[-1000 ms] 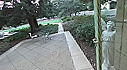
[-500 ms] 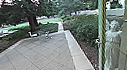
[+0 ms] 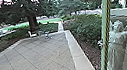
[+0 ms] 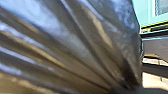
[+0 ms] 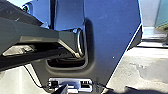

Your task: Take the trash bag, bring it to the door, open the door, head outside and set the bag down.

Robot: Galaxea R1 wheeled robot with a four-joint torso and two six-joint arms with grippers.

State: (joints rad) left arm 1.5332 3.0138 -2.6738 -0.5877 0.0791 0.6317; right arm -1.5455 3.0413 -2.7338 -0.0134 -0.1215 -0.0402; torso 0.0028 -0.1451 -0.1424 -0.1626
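a dark plastic trash bag (image 4: pixel 75 45) lies close before the left wrist camera, likely soft, slippery, tearable, best held by its gathered neck; neither pincer's state can be told; rightward in the head view, green door frame (image 3: pixel 105 23); then paved patio (image 3: pixel 34 63); upper left, white chair (image 3: pixel 32 34)

Free room over paving (image 3: pixel 33 61); green door frame (image 3: pixel 103 31) right.
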